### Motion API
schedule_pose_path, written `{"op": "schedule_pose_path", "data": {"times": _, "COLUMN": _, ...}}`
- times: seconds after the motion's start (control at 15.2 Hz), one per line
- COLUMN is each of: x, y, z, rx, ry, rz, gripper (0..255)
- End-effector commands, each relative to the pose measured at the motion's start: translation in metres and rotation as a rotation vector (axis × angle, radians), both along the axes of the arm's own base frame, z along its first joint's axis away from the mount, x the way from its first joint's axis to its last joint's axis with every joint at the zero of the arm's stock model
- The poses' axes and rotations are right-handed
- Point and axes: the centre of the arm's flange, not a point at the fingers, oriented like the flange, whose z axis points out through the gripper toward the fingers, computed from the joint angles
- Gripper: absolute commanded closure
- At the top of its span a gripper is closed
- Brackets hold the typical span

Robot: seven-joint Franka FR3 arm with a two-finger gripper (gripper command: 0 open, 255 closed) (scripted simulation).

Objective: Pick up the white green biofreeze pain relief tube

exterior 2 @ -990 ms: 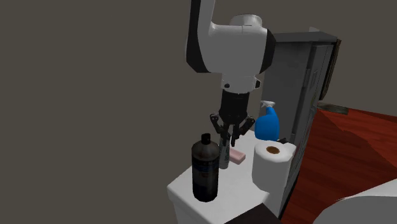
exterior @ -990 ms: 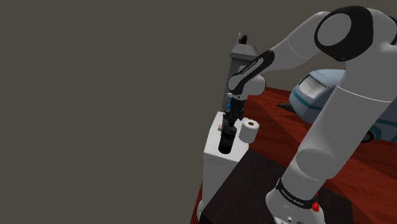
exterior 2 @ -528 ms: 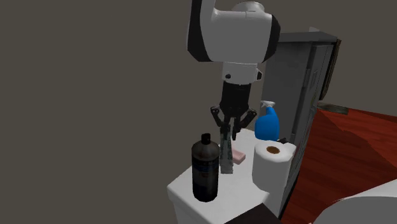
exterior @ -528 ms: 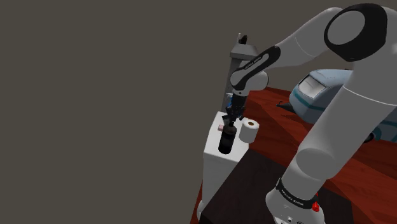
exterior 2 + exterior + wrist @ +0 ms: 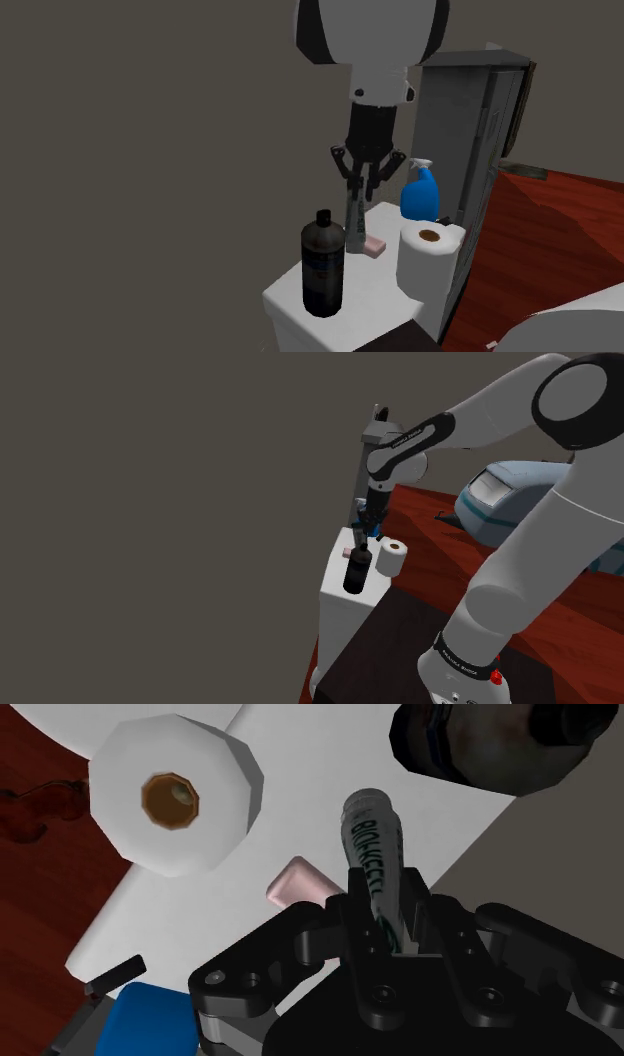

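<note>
The Biofreeze tube (image 5: 370,844) is white-grey with green lettering, and my gripper (image 5: 389,911) is shut on its upper end. In the second exterior view the gripper (image 5: 362,183) hangs above the white cabinet top (image 5: 345,300). The tube (image 5: 354,225) dangles upright from it, its lower end just above the surface. In the shoulder view the gripper (image 5: 367,528) is over the far part of the cabinet (image 5: 342,602).
On the cabinet stand a black bottle (image 5: 323,263), a paper roll (image 5: 429,257), a pink block (image 5: 374,245) and a blue spray bottle (image 5: 420,192). A tall grey cabinet (image 5: 480,120) rises behind, over a red-brown floor (image 5: 540,230). The bottle (image 5: 480,744) and the roll (image 5: 175,794) flank the tube.
The gripper has risen straight up with the tube clasped in it, lifting the tube off the cabinet top. The other objects have stayed in place.
</note>
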Motion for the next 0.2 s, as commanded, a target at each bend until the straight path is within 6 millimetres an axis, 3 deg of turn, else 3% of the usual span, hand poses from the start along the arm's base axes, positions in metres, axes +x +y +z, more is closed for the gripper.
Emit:
{"op": "schedule_pose_path", "data": {"times": 0.0, "x": 0.0004, "y": -0.0005, "z": 0.0109, "rx": 0.0, "ry": 0.0, "rz": 0.0, "gripper": 255}}
{"op": "schedule_pose_path", "data": {"times": 0.13, "x": 0.0004, "y": -0.0005, "z": 0.0117, "rx": 0.0, "ry": 0.0, "rz": 0.0, "gripper": 255}}
